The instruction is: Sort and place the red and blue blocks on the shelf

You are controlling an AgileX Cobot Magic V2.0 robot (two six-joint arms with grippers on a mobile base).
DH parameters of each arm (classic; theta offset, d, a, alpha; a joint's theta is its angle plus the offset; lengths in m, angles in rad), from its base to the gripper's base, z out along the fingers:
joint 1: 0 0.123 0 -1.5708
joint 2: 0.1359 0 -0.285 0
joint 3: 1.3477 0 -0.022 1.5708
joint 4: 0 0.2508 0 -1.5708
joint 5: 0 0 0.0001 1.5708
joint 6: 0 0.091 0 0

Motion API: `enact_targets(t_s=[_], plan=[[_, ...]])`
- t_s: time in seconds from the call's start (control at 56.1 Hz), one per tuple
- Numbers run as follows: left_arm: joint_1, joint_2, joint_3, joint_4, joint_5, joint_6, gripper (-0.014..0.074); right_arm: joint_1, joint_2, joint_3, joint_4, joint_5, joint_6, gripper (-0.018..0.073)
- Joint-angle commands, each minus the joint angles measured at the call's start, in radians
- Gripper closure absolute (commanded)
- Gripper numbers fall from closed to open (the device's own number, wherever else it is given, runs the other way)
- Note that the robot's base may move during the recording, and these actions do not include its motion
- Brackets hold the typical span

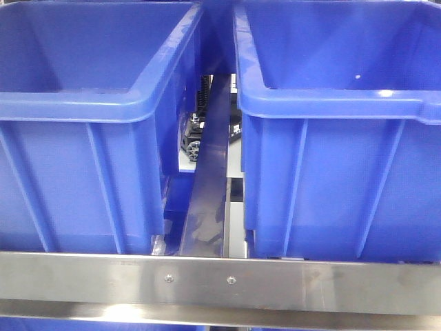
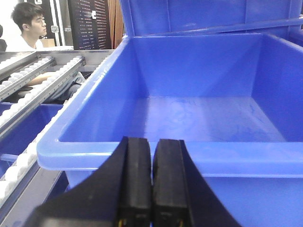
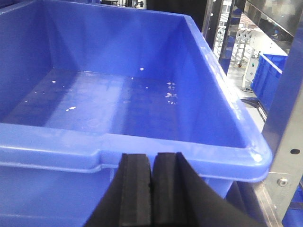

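Note:
The red and blue blocks are out of view in every frame. The shelf shows its brushed steel front rail (image 1: 220, 281) with two small screws, and its roller tracks (image 2: 33, 90) run along the left in the left wrist view. My left gripper (image 2: 152, 142) is shut with nothing between its pads, just in front of the near rim of a blue bin. My right gripper (image 3: 152, 157) is likewise shut and empty, close to the near rim of the other blue bin. Neither gripper appears in the front view.
Two large blue plastic bins (image 1: 89, 103) (image 1: 344, 103) stand side by side on the shelf, parted by a steel divider (image 1: 210, 172). Both bins (image 2: 208, 118) (image 3: 113, 94) look empty inside. A seated person (image 2: 28, 28) is at the far left. A steel upright (image 3: 284, 156) stands at the right.

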Motion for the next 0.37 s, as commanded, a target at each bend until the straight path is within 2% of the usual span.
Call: enact_targets(t_s=[0.0, 0.356], plan=[[0.003, -0.017, 0.028, -0.011, -0.088, 0.001, 0.0517, 0.001, 0.009, 0.000, -0.012, -0.093, -0.008, 0.0503], [0.003, -0.017, 0.028, -0.011, -0.088, 0.001, 0.0517, 0.001, 0.009, 0.000, -0.012, -0.093, -0.008, 0.0503]])
